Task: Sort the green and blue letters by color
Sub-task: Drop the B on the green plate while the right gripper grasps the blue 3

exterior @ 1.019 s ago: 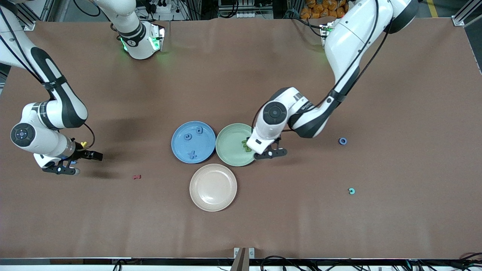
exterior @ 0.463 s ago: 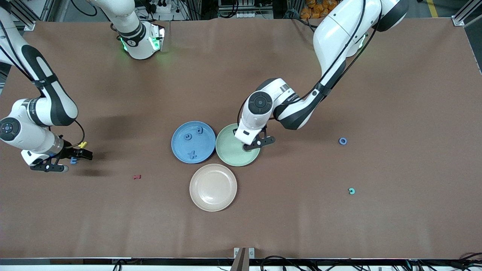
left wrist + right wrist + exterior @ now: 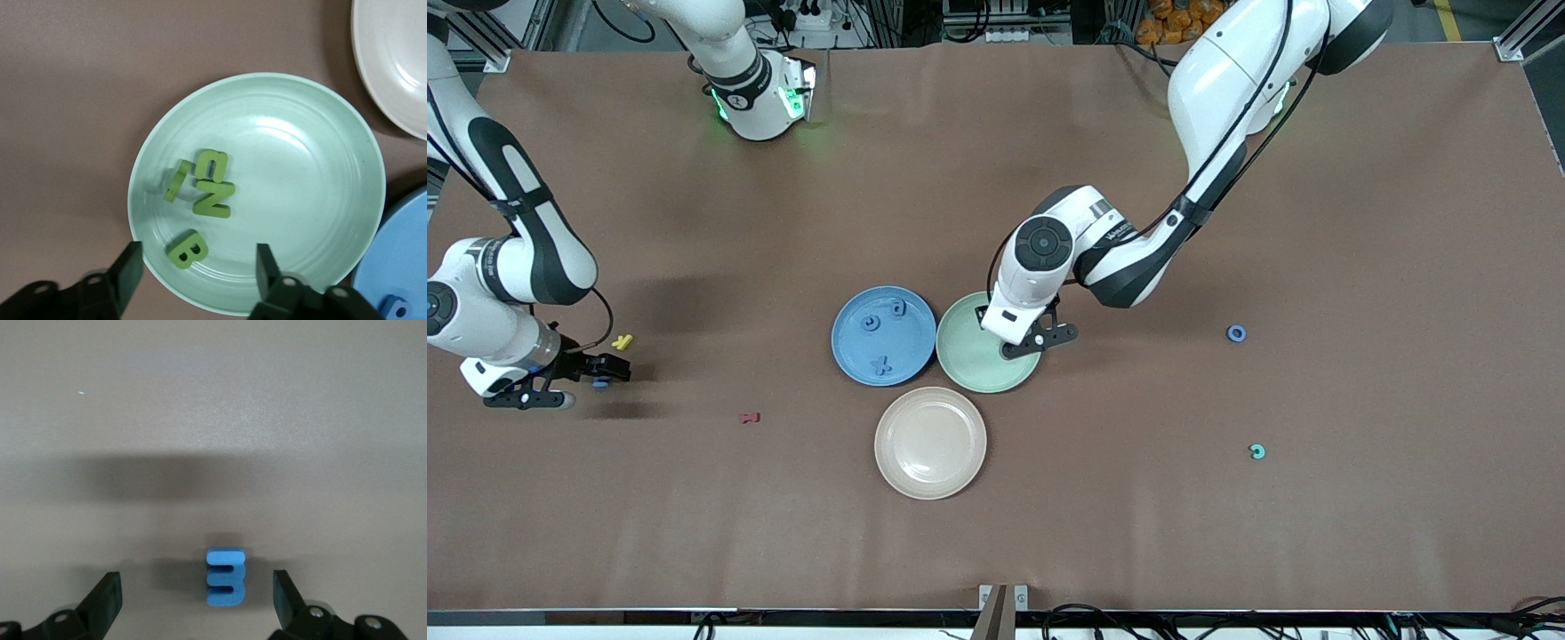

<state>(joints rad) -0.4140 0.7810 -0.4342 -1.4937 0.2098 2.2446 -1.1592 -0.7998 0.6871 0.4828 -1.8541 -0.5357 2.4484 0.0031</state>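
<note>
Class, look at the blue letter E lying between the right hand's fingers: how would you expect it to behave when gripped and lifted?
The blue letter E looks thick and blocky, so probably stiff. It is small, so likely light. It lies flat with straight edges, so it should not roll, though it might twist between the open right hand.

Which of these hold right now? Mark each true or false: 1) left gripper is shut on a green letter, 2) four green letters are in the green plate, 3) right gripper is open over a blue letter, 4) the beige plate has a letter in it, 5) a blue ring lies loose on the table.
1) False. The left gripper is open over the green plate, holding nothing.
2) True. The green letters lie in it.
3) True. The right gripper is open over the blue letter.
4) False. The beige plate holds nothing.
5) True. The blue ring lies toward the left arm's end.
</note>
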